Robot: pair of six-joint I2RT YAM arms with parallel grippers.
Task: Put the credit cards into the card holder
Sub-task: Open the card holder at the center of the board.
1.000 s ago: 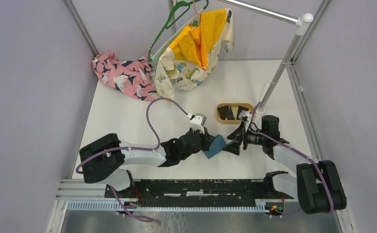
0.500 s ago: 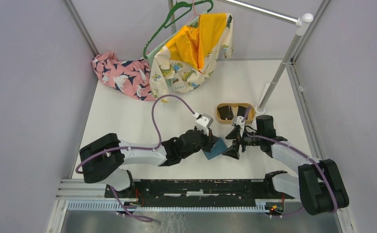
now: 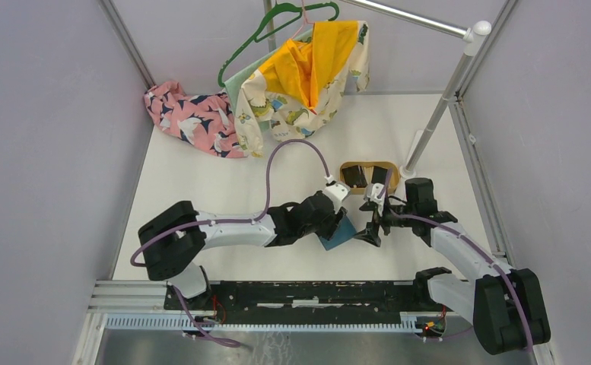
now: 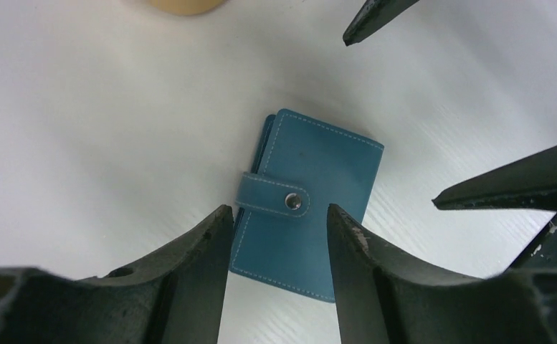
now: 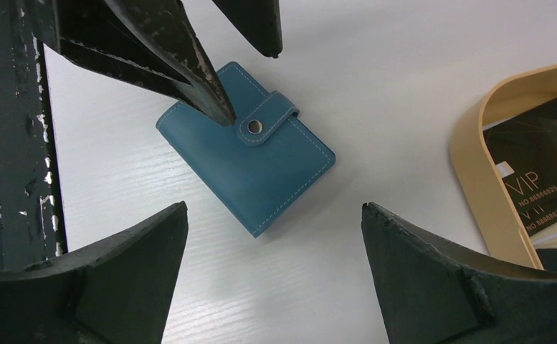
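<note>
The card holder (image 4: pixel 311 193) is a teal wallet lying flat on the white table, closed, its snap tab fastened. In the top view the card holder (image 3: pixel 339 234) sits between the two grippers. My left gripper (image 4: pixel 277 213) hovers right over it, jaws apart and holding nothing; the same left gripper (image 3: pixel 338 217) hides part of it from above. My right gripper (image 5: pixel 274 208) stands wide open and empty just beside the card holder (image 5: pixel 250 154). Dark credit cards (image 5: pixel 540 168) lie in the tan oval tray (image 5: pixel 469 165), one marked VIP.
The tray (image 3: pixel 368 163) sits just beyond the grippers, beside the foot of a slanted clothes-rack pole (image 3: pixel 438 99). A yellow patterned garment on a green hanger (image 3: pixel 307 68) and a pink garment (image 3: pixel 189 118) lie at the back. A black rail (image 3: pixel 300 293) runs along the near edge.
My left gripper opened above the card holder, which lies flat on the table. The left arm reached lower; the right gripper shifted slightly.
</note>
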